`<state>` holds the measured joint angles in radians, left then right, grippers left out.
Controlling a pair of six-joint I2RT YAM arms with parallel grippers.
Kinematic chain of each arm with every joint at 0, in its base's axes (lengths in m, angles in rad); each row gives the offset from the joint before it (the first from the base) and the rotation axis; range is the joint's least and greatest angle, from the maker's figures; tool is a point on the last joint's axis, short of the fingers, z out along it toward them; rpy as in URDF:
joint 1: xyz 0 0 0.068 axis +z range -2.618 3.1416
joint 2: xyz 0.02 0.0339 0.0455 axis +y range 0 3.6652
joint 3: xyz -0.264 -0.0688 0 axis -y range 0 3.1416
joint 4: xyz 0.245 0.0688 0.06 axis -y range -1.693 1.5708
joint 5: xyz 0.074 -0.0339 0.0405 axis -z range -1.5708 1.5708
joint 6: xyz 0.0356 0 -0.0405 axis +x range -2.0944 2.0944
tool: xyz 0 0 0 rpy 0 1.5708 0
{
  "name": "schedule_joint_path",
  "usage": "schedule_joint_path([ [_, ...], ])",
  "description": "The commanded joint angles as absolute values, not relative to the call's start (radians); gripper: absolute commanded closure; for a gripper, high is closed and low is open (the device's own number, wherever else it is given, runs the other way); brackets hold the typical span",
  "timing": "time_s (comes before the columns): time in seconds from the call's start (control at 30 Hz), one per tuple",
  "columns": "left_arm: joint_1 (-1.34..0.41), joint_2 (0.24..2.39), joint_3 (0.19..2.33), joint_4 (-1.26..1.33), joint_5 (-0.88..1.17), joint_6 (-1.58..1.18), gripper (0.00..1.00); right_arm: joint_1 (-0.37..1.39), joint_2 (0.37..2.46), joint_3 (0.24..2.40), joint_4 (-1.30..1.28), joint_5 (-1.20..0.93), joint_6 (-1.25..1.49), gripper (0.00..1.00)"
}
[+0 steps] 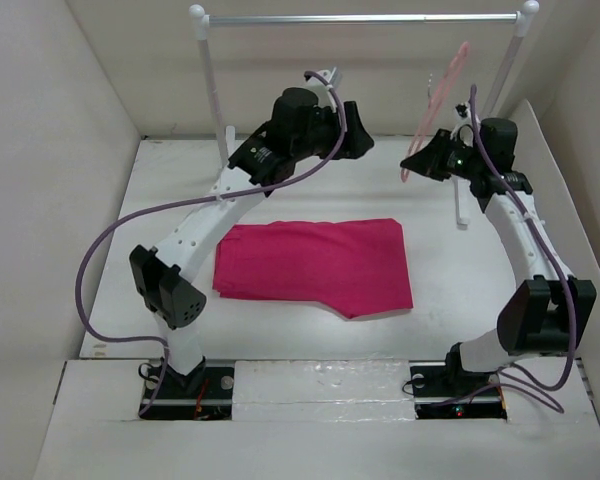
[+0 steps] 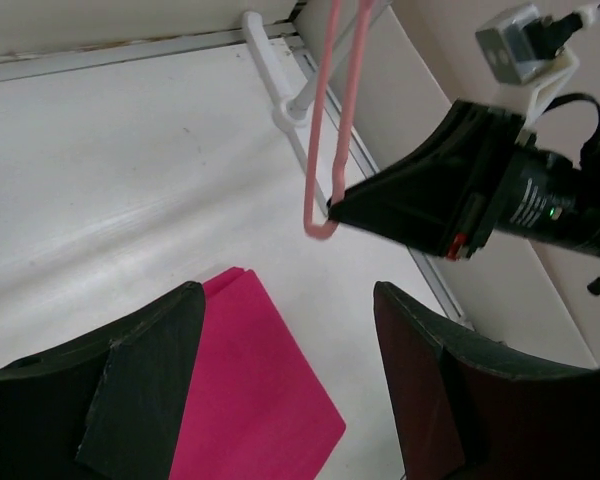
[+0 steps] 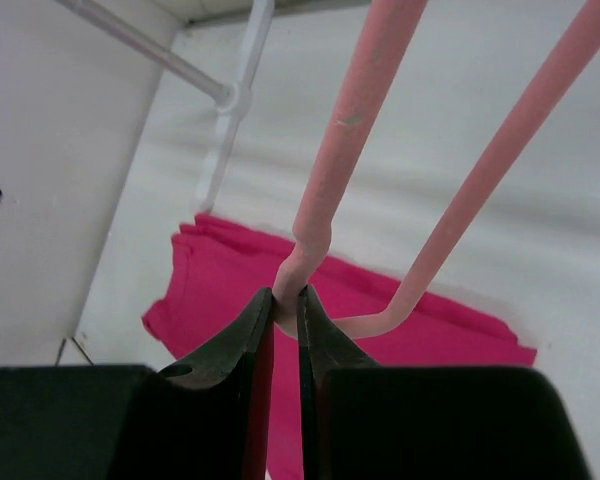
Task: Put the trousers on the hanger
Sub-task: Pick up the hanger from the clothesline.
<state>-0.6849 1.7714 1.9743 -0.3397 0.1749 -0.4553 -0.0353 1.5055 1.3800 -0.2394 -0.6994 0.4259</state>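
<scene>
While the right gripper (image 3: 285,300) pinches a lower corner of the pale-pink hanger (image 3: 355,110) tight between its jaws, holding it aloft near the rack (image 1: 360,18), the left gripper (image 2: 285,325) hangs close by, jaws spread wide and empty. The folded trousers (image 1: 315,262) lie flat on the table (image 1: 180,200), between both arms.

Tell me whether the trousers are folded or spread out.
Folded: the trousers lie flat on the table as one compact rectangle, no separate legs showing, stacked cloth edges visible in the right wrist view.
</scene>
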Motion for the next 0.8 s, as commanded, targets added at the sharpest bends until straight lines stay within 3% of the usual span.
schedule_joint_path([
  [0.0, -0.718, 1.813, 2.052, -0.316, 0.199, -0.442, 0.35, 0.008, 1.415, 1.327, -0.328, -0.697, 0.282, 1.0],
  [0.37, -0.873, 1.962, 2.057, -0.219, 0.014, -0.426, 0.35, 0.097, 1.29, 1.055, -0.367, -0.695, 0.229, 1.0],
  [0.67, -0.882, 2.002, 1.98, -0.179, -0.127, -0.469, 0.57, 0.129, 1.226, 1.012, -0.368, -0.713, 0.265, 1.0],
  [0.77, -0.891, 1.98, 1.942, -0.176, -0.132, -0.462, 0.59, 0.118, 1.194, 0.996, -0.348, -0.712, 0.29, 1.0],
])
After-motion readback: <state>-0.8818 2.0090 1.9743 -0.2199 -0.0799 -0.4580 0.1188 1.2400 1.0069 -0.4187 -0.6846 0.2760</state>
